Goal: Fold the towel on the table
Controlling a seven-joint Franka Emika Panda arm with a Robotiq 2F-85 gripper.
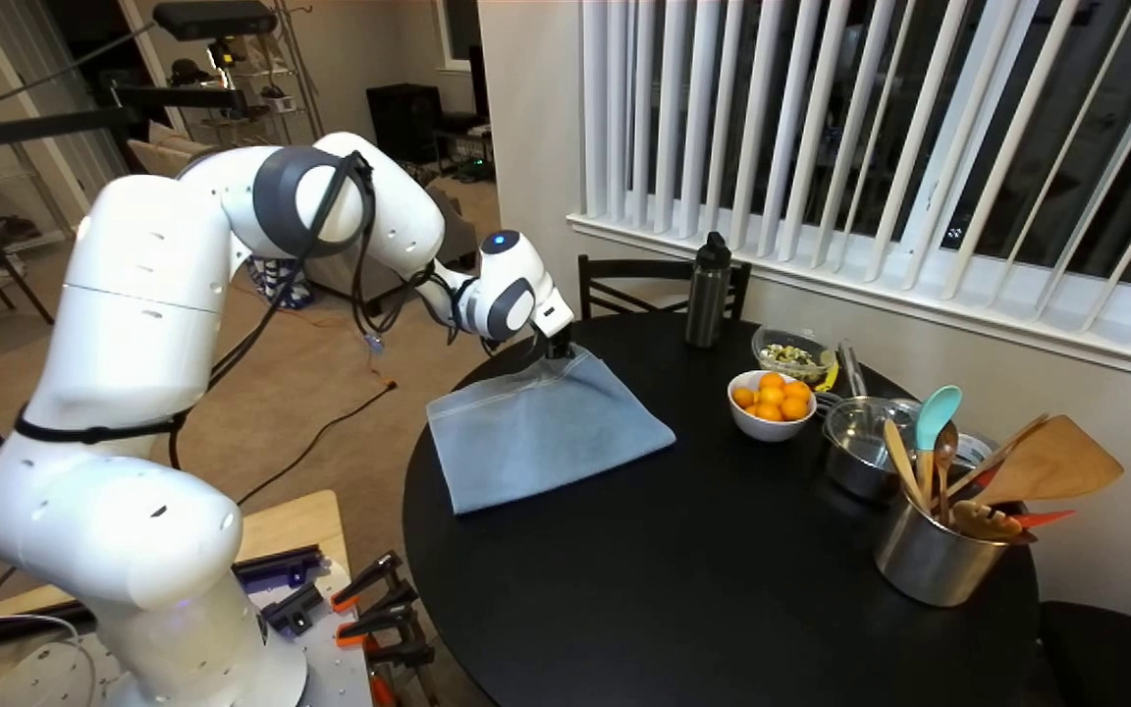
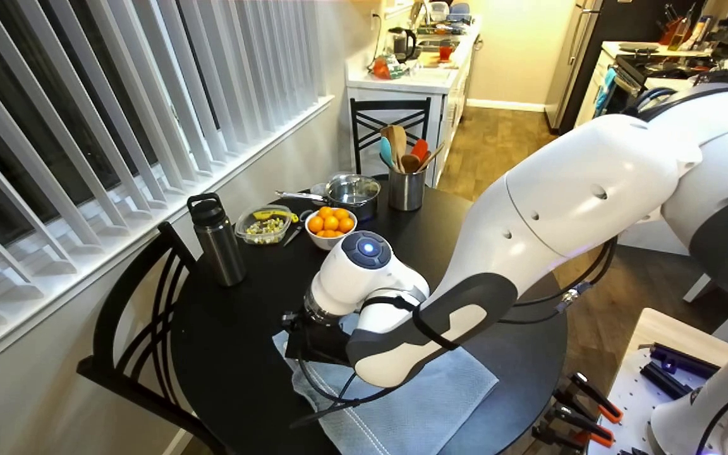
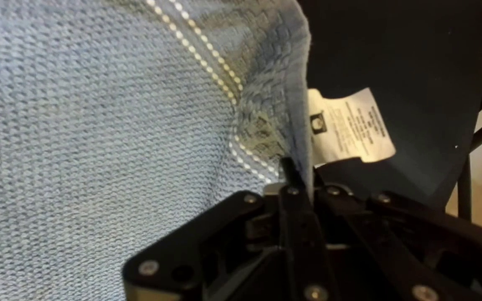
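Note:
The pale grey-blue towel (image 1: 546,432) lies spread over part of the round black table (image 1: 723,579). Along its far side, an edge with a double row of white stitching is lifted a little. In the wrist view my gripper (image 3: 303,173) is shut on that edge of the towel (image 3: 78,138), with the cloth standing between the two dark fingertips. A white printed tag (image 3: 349,129) sticks out just beyond the pinched edge. In an exterior view the arm covers part of the towel (image 2: 427,404), and the fingertips are hidden there.
A steel bottle (image 1: 709,295) stands behind the towel. Further along are a bowl of oranges (image 1: 770,430), a plastic food container (image 1: 789,355), a pot (image 1: 858,471) and a steel utensil holder (image 1: 937,560). A black chair (image 2: 143,341) stands close to the table's rim.

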